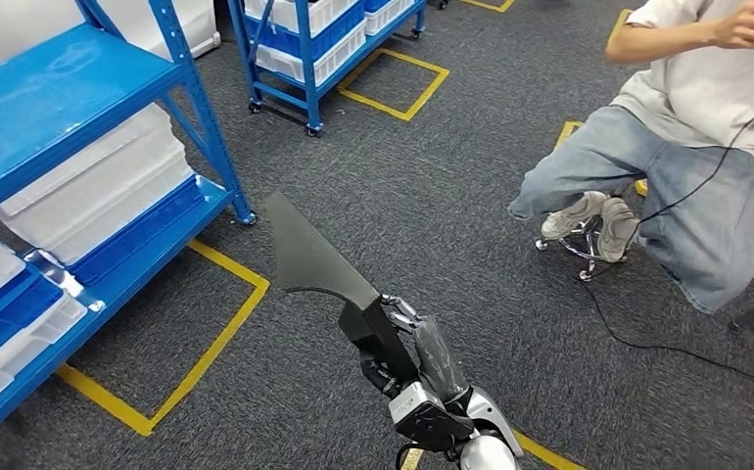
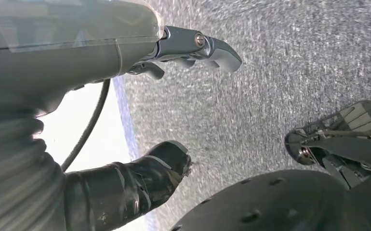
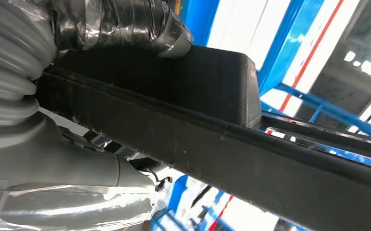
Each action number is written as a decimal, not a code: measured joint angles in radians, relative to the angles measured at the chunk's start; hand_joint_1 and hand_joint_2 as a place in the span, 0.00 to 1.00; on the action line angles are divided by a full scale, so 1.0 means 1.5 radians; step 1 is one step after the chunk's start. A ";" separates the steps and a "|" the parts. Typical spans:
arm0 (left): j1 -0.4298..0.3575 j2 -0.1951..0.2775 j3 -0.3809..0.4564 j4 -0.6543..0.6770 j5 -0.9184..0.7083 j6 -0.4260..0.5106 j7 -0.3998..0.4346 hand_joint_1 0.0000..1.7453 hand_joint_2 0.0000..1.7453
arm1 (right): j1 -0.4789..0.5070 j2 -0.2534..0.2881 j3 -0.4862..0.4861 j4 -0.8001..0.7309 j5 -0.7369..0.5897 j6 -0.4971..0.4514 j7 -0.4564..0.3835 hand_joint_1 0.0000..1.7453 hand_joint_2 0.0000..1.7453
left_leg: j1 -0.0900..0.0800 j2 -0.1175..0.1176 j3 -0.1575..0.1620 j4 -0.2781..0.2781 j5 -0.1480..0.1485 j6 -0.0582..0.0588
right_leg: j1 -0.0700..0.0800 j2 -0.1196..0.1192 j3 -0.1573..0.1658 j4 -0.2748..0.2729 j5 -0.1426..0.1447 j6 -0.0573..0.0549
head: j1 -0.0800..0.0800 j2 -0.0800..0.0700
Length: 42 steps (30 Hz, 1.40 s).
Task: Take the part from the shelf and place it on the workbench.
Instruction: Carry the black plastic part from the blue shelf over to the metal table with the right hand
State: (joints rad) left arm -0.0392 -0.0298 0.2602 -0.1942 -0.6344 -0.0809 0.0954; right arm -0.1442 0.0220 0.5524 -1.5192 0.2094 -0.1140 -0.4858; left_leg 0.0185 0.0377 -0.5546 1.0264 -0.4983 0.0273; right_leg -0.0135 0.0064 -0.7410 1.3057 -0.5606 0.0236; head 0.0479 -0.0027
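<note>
A long black plastic part (image 1: 309, 253) with a flat, blade-like upper end stands up in front of me over the grey carpet. My right hand (image 1: 414, 357) grips its thick lower end, thumb across the front. The right wrist view has the same part (image 3: 212, 125) running across close up, with the taped thumb (image 3: 125, 24) pressing on it. My left hand (image 2: 174, 96) hangs over the carpet, its fingers (image 2: 212, 45) apart from the thumb (image 2: 159, 168), nothing between them.
A blue shelf rack (image 1: 70, 108) with white bins (image 1: 99, 186) stands at the left, a second wheeled rack (image 1: 324, 49) behind. Yellow floor tape (image 1: 207, 352) marks bays. A person (image 1: 696, 108) sits on a stool (image 1: 589, 250) at the right, a cable (image 1: 647, 343) trailing on the carpet.
</note>
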 joint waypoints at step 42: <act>-0.007 -0.005 0.011 0.001 -0.020 -0.004 0.003 0.00 1.00 | -0.030 0.008 0.019 0.005 -0.020 0.033 0.005 0.99 1.00 | 0.003 -0.006 -0.023 0.082 -0.065 -0.029 | 0.005 -0.007 0.090 -0.186 0.071 -0.036 | 0.004 0.000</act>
State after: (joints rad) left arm -0.0496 -0.0373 0.2773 -0.1934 -0.6642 -0.0868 0.1003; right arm -0.1896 0.0338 0.5810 -1.5119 0.1789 -0.0641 -0.4779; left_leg 0.0229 0.0282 -0.5896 1.1500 -0.5958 -0.0159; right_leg -0.0061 -0.0039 -0.6055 1.0271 -0.4546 -0.0304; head 0.0537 -0.0027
